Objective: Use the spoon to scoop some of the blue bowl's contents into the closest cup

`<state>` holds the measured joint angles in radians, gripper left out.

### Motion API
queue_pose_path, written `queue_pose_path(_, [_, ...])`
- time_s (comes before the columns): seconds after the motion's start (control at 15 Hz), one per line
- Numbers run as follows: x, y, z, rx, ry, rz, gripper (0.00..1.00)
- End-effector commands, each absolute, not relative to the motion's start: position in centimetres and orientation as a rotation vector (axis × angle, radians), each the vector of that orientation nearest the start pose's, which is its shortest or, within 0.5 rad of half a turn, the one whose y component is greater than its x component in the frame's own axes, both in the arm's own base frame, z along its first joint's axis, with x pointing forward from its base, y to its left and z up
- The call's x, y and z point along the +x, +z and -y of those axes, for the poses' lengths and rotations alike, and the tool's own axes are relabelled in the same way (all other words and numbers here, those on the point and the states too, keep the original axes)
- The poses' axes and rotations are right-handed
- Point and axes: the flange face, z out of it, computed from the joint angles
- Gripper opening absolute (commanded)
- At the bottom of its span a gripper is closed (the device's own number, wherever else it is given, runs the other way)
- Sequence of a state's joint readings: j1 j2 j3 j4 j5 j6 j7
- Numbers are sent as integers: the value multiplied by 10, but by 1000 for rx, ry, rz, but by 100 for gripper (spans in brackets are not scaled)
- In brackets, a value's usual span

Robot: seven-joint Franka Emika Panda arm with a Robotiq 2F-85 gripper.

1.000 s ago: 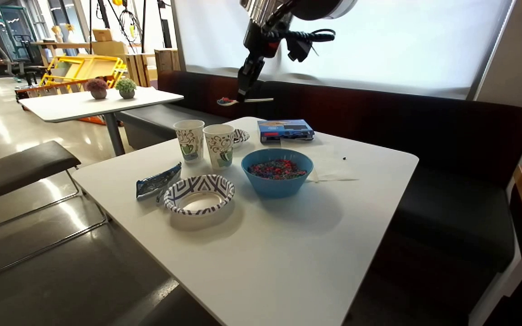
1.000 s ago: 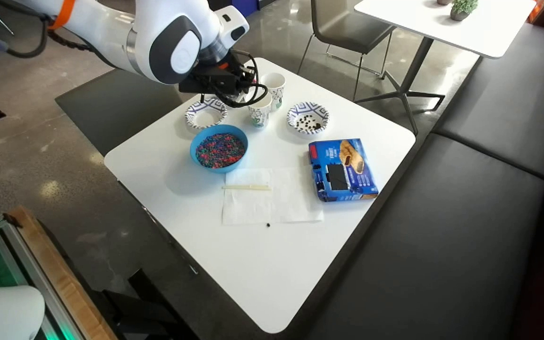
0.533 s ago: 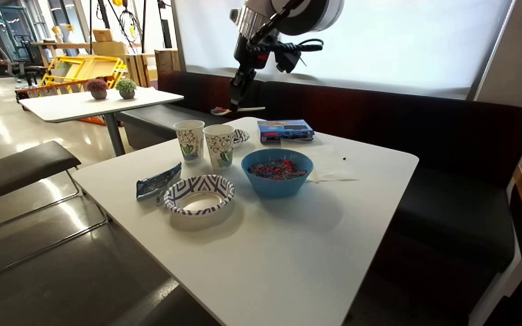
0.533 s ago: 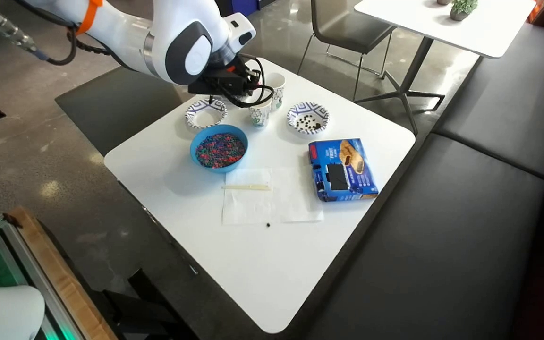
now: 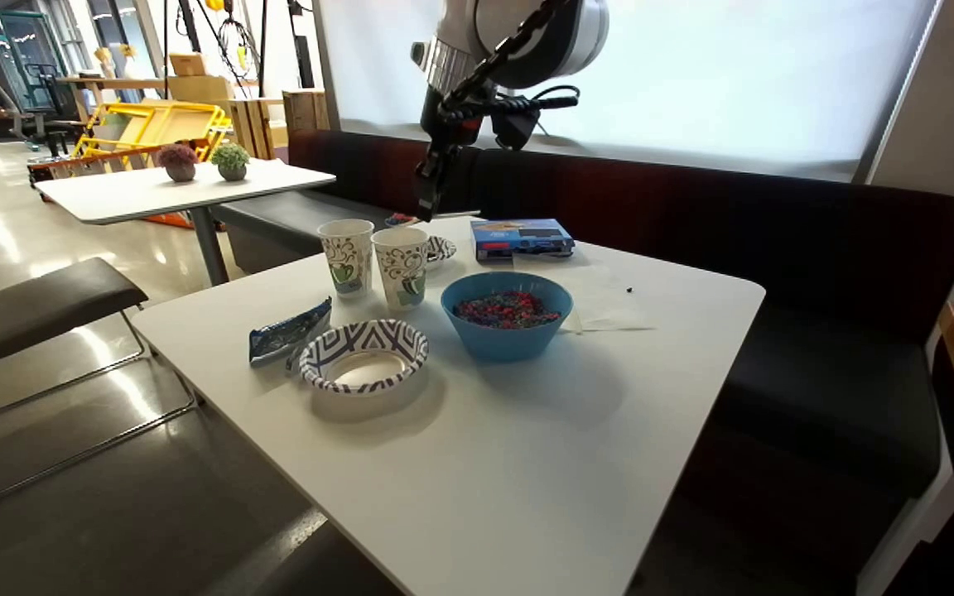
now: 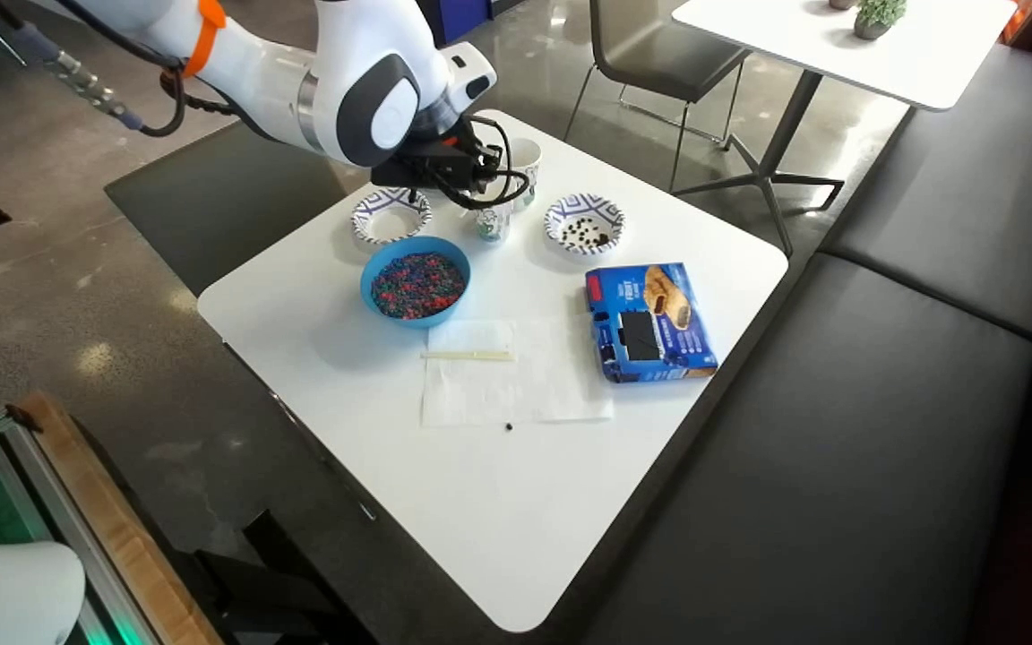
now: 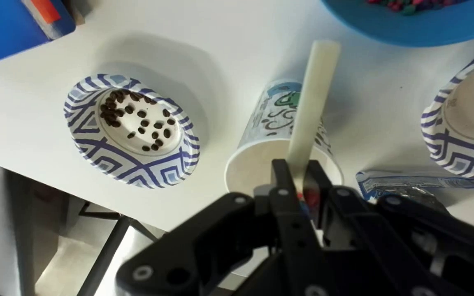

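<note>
Glossy floor (image 6: pixel 50 296) and a dark bench (image 6: pixel 856 430) flank your white table (image 6: pixel 444 528). White paper (image 6: pixel 561 385) lies there; above, your gripper (image 7: pixel 298 170) clamps a pale handle (image 7: pixel 318 82). You have a blue box (image 6: pixel 673 327), the blue bowl (image 5: pixel 506 343), two patterned bowls (image 7: pixel 154 170) and two upright paper cups (image 5: pixel 348 261). That handle belongs to the spoon (image 7: pixel 310 111); in the wrist view it crosses in front of the cup (image 7: pixel 272 121) nearer the blue bowl, with colored pieces (image 5: pixel 399 218) at its tip. One dark speck (image 6: pixel 509 427) sits just beside the paper.
</note>
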<state>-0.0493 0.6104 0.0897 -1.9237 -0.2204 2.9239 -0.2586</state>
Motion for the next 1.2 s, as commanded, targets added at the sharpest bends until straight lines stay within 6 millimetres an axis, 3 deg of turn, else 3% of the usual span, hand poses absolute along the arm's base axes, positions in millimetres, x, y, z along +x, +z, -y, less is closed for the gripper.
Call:
queue_pose_path(0.0, [666,204,-38,-3102,-558,749,3])
queue_pose_path(0.4, [671,205,-40,-3166,-482,781,3])
queue_pose_path(1.13, [678,207,-69,-3347,-334,901,3])
